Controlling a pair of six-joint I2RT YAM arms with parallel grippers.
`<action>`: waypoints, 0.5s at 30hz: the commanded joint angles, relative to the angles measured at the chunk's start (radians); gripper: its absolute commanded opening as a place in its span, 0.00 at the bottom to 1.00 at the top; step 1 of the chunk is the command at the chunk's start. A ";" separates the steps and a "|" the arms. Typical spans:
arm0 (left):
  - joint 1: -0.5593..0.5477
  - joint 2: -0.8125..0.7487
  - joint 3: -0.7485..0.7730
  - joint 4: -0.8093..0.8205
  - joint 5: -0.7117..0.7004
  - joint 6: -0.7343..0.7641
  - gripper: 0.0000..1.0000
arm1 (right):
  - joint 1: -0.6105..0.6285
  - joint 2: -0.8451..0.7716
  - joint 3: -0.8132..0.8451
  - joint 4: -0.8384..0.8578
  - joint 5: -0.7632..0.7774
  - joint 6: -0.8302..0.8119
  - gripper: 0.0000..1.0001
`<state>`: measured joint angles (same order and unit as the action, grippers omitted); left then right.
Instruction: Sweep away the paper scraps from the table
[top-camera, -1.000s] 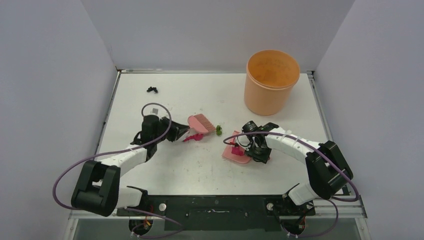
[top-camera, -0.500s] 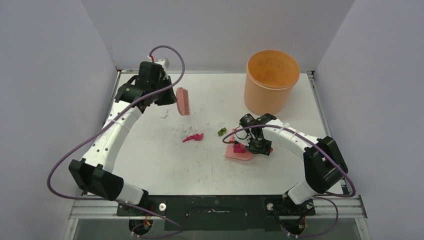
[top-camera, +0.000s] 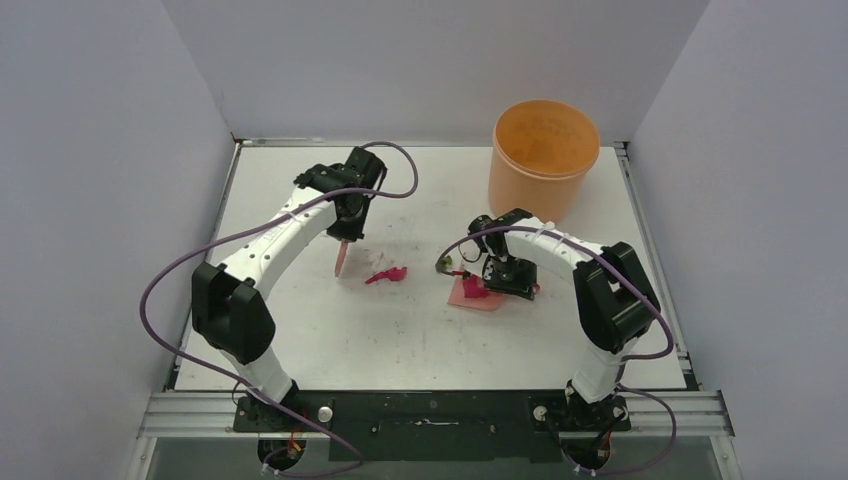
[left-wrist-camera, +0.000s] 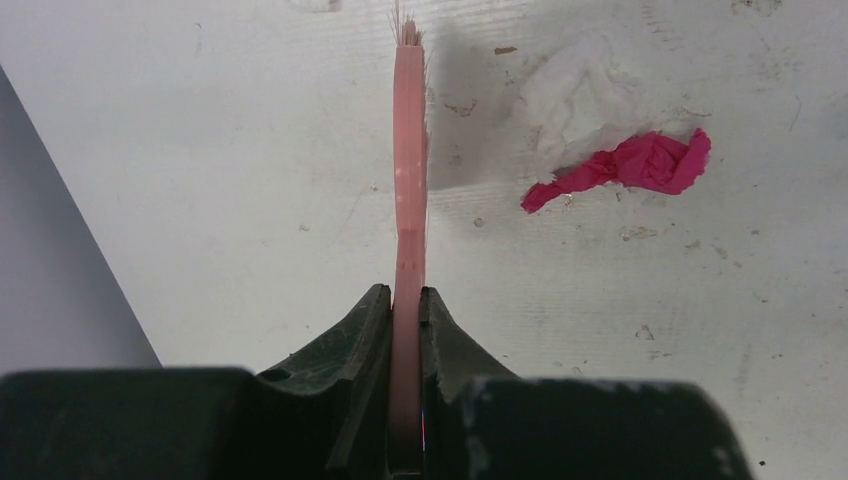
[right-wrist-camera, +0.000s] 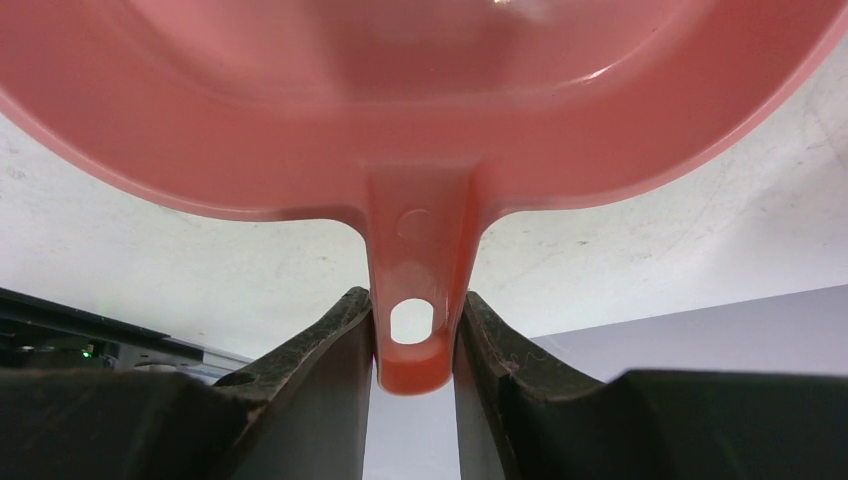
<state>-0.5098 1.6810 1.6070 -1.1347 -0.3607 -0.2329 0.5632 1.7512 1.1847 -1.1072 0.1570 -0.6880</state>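
My left gripper (top-camera: 345, 230) is shut on the pink hand brush (top-camera: 341, 258), which points down at the table (top-camera: 400, 340). In the left wrist view the left gripper (left-wrist-camera: 405, 300) holds the brush (left-wrist-camera: 409, 150) edge-on. To its right lie a white scrap (left-wrist-camera: 580, 100) and a magenta scrap (left-wrist-camera: 630, 165). The magenta scrap (top-camera: 386, 274) lies between brush and dustpan. My right gripper (top-camera: 510, 280) is shut on the handle of the pink dustpan (top-camera: 470, 297), which holds a magenta bit (top-camera: 472, 290). A green scrap (top-camera: 443, 263) lies at the pan's left edge. The right wrist view shows the right gripper (right-wrist-camera: 412, 310) on the pan's handle (right-wrist-camera: 418, 260).
An orange bucket (top-camera: 543, 160) stands at the back right, just behind the right arm. Grey walls close in the table on the left, back and right. The left arm arches over the table's left half.
My left gripper has swung the brush up from beside the green scrap to just left of the magenta scrap. The right gripper has shifted the dustpan slightly back toward the green scrap.
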 joint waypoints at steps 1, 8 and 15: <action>-0.012 0.027 -0.010 0.061 0.024 0.005 0.00 | 0.002 0.035 0.079 -0.016 0.016 0.046 0.05; -0.015 0.001 -0.081 0.158 0.163 -0.025 0.00 | -0.005 0.026 0.078 0.038 -0.078 0.036 0.29; -0.013 -0.027 -0.136 0.213 0.221 -0.035 0.00 | -0.171 -0.109 -0.035 0.125 -0.295 -0.075 0.51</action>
<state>-0.5240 1.6958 1.4998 -1.0027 -0.2050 -0.2516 0.5137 1.7531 1.1736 -1.0290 0.0196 -0.6907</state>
